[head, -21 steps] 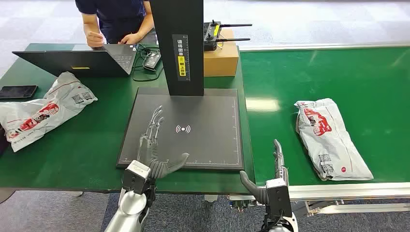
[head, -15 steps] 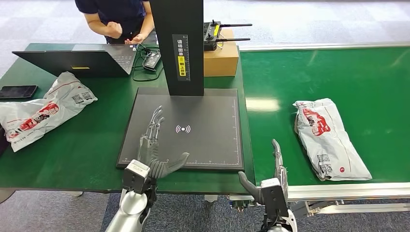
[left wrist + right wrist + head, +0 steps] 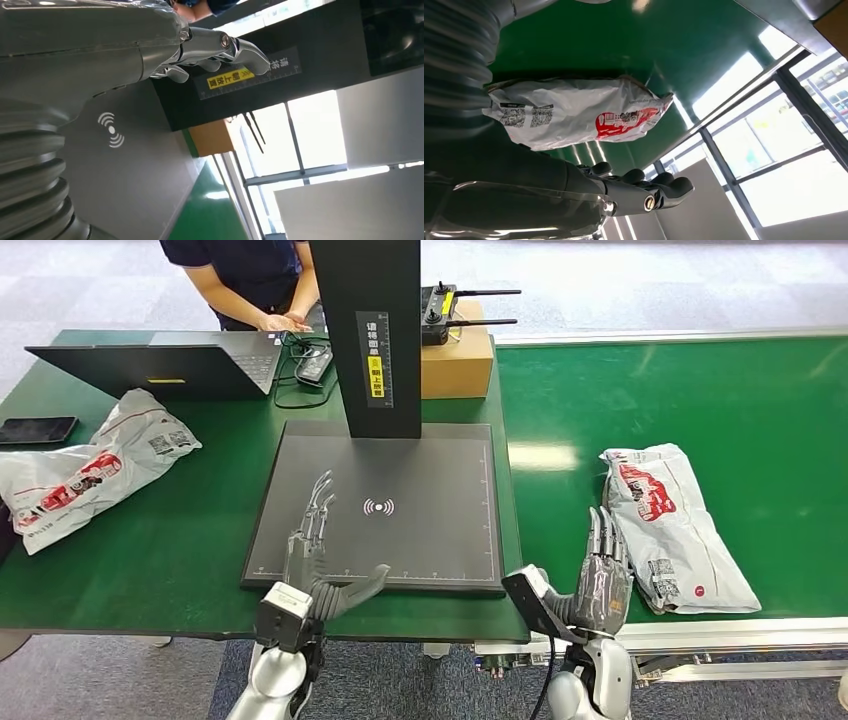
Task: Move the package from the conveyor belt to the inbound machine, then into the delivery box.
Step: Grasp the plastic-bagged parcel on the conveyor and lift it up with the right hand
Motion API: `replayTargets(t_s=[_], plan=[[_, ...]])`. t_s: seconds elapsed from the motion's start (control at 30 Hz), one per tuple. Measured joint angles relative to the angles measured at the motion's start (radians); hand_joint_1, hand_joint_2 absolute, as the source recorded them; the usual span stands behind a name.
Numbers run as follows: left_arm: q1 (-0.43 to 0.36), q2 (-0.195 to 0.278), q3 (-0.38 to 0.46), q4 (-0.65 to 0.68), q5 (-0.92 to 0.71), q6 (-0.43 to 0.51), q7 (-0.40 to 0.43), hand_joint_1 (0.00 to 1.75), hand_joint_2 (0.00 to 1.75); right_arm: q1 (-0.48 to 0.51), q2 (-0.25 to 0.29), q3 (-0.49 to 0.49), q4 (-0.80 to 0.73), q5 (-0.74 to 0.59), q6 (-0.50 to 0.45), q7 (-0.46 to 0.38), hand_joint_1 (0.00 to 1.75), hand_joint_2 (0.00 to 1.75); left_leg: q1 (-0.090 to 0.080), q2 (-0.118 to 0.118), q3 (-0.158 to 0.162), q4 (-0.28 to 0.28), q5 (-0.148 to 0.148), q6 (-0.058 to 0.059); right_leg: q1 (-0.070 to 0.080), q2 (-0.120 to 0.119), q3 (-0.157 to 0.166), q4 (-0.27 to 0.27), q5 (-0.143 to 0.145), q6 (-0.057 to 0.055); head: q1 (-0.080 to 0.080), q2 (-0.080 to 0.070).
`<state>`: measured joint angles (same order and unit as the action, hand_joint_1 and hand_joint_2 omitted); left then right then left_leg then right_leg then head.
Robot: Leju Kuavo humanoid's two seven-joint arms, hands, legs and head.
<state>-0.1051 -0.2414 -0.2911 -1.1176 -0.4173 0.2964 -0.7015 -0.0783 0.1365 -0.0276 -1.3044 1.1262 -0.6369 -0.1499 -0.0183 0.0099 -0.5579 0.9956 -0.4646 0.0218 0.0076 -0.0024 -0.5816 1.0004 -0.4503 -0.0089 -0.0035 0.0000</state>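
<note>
A white plastic package (image 3: pixel 678 527) with red print and black code labels lies on the green conveyor belt (image 3: pixel 700 400), close to its near edge; the right wrist view shows this package (image 3: pixel 574 119) too. My right hand (image 3: pixel 601 580) is just left of it, fingers straight and apart, holding nothing. The black inbound machine pad (image 3: pixel 385 505) with its white signal mark and tall black post (image 3: pixel 370 330) sits left of the belt. My left hand (image 3: pixel 318 550) hovers over the pad's near left part, flat and spread, empty.
A second white package (image 3: pixel 85 468) lies on the green table at the far left, with a phone (image 3: pixel 38 429) beside it. A laptop (image 3: pixel 165 365), cables and a cardboard box (image 3: pixel 457 360) stand behind the pad. A person (image 3: pixel 250 280) works at the laptop.
The package has slid a little left along the belt. My right hand has turned from edge-on to flat and moved right, close to the package. The person's hand dropped to the laptop.
</note>
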Motion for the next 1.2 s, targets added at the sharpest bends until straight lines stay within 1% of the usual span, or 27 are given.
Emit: replayTargets(t_s=[0.17,0.3,0.47,0.53,0.63,0.73,1.0,1.1,1.2], plan=[[0.033,0.003,0.026,-0.03,-0.005,0.012,0.0,0.0,1.75,-0.111,-0.05,-0.025,0.142,-0.093,0.019,-0.056,0.0,1.75,0.0,0.0,0.0,0.0,0.0,0.0,0.0,0.0,0.0,0.0,0.0,0.0,0.0,0.0],[0.053,0.008,0.041,-0.049,-0.011,0.015,0.0,0.0,1.75,-0.193,-0.087,-0.048,0.244,-0.119,0.026,-0.062,0.0,1.75,0.0,0.0,0.0,0.0,0.0,0.0,0.0,0.0,0.0,0.0,0.0,0.0,0.0,0.0],[0.074,0.017,0.05,-0.064,0.0,0.031,0.0,0.0,1.75,-0.303,-0.136,-0.108,0.381,-0.203,0.086,-0.102,0.0,1.75,0.0,-0.001,0.0,0.0,0.001,0.0,0.0,-0.001,0.0,0.0,0.0,0.0,0.0,0.0],[0.078,0.02,0.051,-0.067,0.002,0.029,0.0,0.0,1.75,-0.342,-0.159,-0.139,0.439,-0.22,0.091,-0.108,0.0,1.75,0.0,-0.001,0.0,0.0,0.001,0.0,0.0,-0.002,0.0,0.0,0.0,0.0,0.0,0.0],[0.08,0.023,0.053,-0.069,0.002,0.022,0.0,0.0,1.75,-0.395,-0.198,-0.189,0.521,-0.214,0.078,-0.099,0.0,1.75,0.0,-0.002,-0.001,0.001,0.001,0.001,0.0,-0.003,0.0,0.0,0.0,0.0,0.0,0.0],[0.08,0.024,0.055,-0.069,0.006,0.014,0.0,0.0,1.75,-0.431,-0.234,-0.225,0.588,-0.182,0.055,-0.071,0.0,1.75,-0.001,-0.002,-0.001,0.001,0.001,0.001,-0.001,-0.003,0.0,0.0,0.0,0.0,0.0,0.0],[0.07,0.025,0.058,-0.069,0.008,-0.004,0.0,0.0,1.75,-0.503,-0.33,-0.283,0.751,-0.133,0.035,-0.012,0.0,1.75,-0.001,-0.003,-0.001,0.001,0.001,0.001,-0.001,-0.003,0.0,0.0,0.0,0.0,0.0,0.0],[0.065,0.025,0.058,-0.069,0.012,-0.005,0.0,0.0,1.75,-0.515,-0.355,-0.29,0.794,-0.125,0.036,-0.006,0.0,1.75,-0.001,-0.003,-0.001,0.001,0.001,0.001,0.0,-0.003,0.0,0.0,0.0,0.0,0.0,0.0],[0.06,0.025,0.058,-0.069,0.018,-0.006,0.0,0.0,1.75,-0.519,-0.365,-0.295,0.829,-0.12,0.04,-0.005,0.0,1.75,0.0,-0.002,0.0,0.001,0.001,0.001,0.0,-0.003,0.0,0.0,0.0,0.0,0.0,0.0]])
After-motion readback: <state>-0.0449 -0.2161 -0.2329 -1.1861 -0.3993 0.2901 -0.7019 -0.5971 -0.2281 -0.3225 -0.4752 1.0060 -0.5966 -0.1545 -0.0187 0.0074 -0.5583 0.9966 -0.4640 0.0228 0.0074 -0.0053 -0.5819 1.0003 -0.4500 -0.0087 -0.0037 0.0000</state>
